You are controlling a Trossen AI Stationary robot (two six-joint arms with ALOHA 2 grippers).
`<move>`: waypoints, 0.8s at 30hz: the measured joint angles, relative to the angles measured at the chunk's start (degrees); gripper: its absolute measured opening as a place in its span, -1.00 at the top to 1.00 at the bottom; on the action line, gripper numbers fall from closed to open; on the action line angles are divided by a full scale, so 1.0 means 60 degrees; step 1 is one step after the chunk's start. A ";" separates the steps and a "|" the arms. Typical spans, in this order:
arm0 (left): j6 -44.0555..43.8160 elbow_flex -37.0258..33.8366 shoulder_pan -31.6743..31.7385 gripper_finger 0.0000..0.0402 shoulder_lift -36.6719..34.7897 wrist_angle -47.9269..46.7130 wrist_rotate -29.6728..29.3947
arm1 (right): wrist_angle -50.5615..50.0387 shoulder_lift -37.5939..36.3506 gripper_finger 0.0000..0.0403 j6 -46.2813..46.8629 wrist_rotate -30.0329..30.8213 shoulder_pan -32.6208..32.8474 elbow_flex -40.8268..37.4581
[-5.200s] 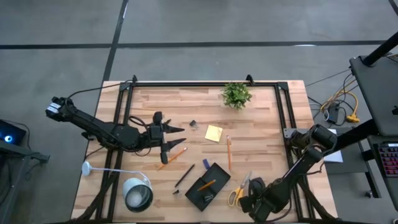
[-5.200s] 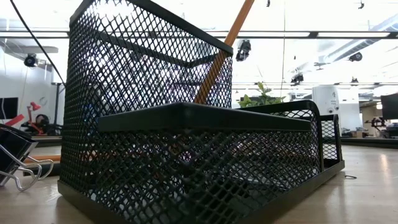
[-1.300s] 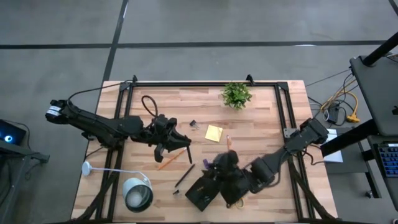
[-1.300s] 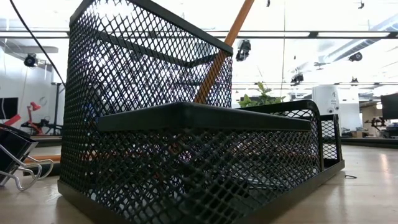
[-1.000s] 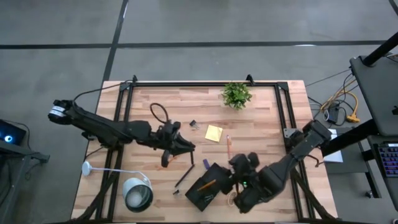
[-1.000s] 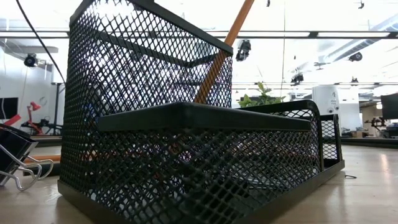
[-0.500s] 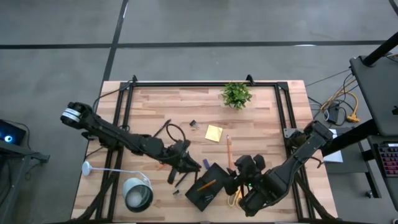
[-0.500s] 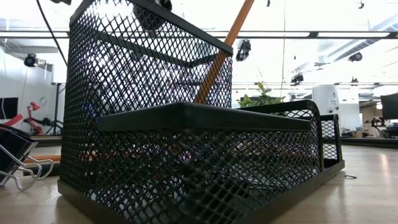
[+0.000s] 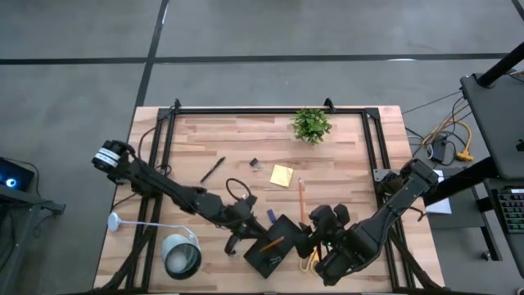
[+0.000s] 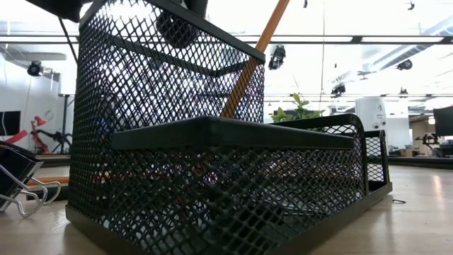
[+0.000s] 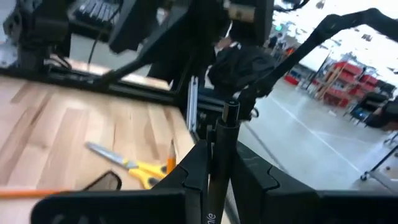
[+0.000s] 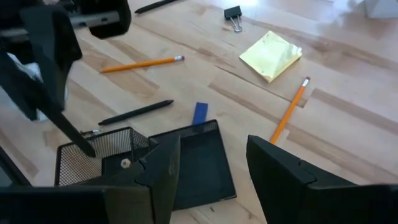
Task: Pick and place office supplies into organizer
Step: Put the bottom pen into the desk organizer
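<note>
The black mesh organizer point(image 9: 274, 250) stands near the table's front edge, with an orange pencil point(image 10: 255, 57) leaning in its cup. My left gripper point(image 9: 237, 236) hangs just left of it, shut on a black pen point(image 11: 221, 149). My right gripper point(image 12: 211, 168) is open and holds nothing, just right of the organizer and above the yellow-handled scissors point(image 11: 134, 167). Loose on the wood lie two more pens point(image 12: 137, 112) point(image 9: 213, 170), two pencils point(image 12: 140, 63) point(image 9: 300, 201), a yellow sticky-note pad point(image 9: 282, 175), a binder clip point(image 9: 255, 164) and a blue piece point(image 12: 199, 113). My left gripper pinches the black pen's shaft point(image 11: 217, 168) between its two fingers, and the pen runs on past the fingertips along them. The pen points out nearly level from the gripper, clear of the table, with its far end point(image 12: 92, 151) well above the organizer.
A green potted plant point(image 9: 311, 124) stands at the far edge. A round silver-white lamp point(image 9: 180, 256) sits at the front left. Another binder clip point(image 10: 21, 180) lies close to the low camera, beside the organizer. Bare wood shows at the far left of the table.
My left gripper has carried the pen toward the table's near edge and to the right, from the middle of the table to the organizer's left end. It now shows above the mesh cup in the low view.
</note>
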 joint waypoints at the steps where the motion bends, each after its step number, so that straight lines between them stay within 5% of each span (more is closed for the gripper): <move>1: -0.0001 0.0000 -0.0004 0.86 0.0073 -0.0022 0.0000 | 0.0010 0.0000 0.14 0.0003 -0.0007 0.0000 0.0000; 24: -0.0154 -0.0036 -0.0046 0.65 0.1031 0.0108 -0.0147 | 0.0072 -0.0007 0.14 0.0023 -0.0065 0.0000 0.0000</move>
